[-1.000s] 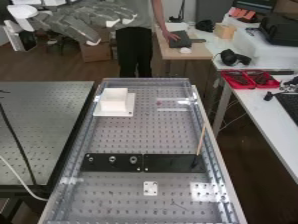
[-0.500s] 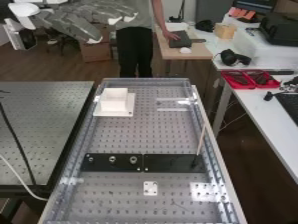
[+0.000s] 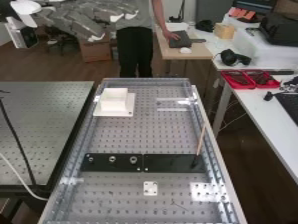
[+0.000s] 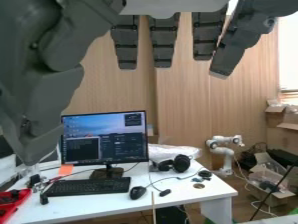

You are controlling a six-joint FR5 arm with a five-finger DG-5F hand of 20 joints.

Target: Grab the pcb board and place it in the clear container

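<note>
From the high view, taking the bench's middle as my clock centre and twelve as its far end, my hand (image 3: 73,21) is at eleven o'clock, out beyond the bench (image 3: 146,132). Over the last second it has drifted slightly up and toward twelve, while the things on the bench have stayed put. To me that is only positioning: nothing has been picked up, and the approach to the board is still ahead. I can't pick that board out for certain; the small white plate (image 3: 150,188) with holes, at six o'clock, may be it. The see-through shape (image 3: 174,109) at one o'clock is probably the clear container; I can't make out its walls or anything inside. A white box (image 3: 114,99) sits on its flat base at eleven, contents hidden. Between one and two, on the side table (image 3: 266,112), a divided red tray (image 3: 249,87) holds dark odds and ends in both compartments.

In the wrist view my fingers (image 4: 164,45) are straight and open, with nothing gripped. They point toward a desk (image 4: 199,200) with a screen (image 4: 105,137) on it. Beyond the desk, an open cardboard box (image 4: 274,192) has crumpled clear wrapping in it.
</note>
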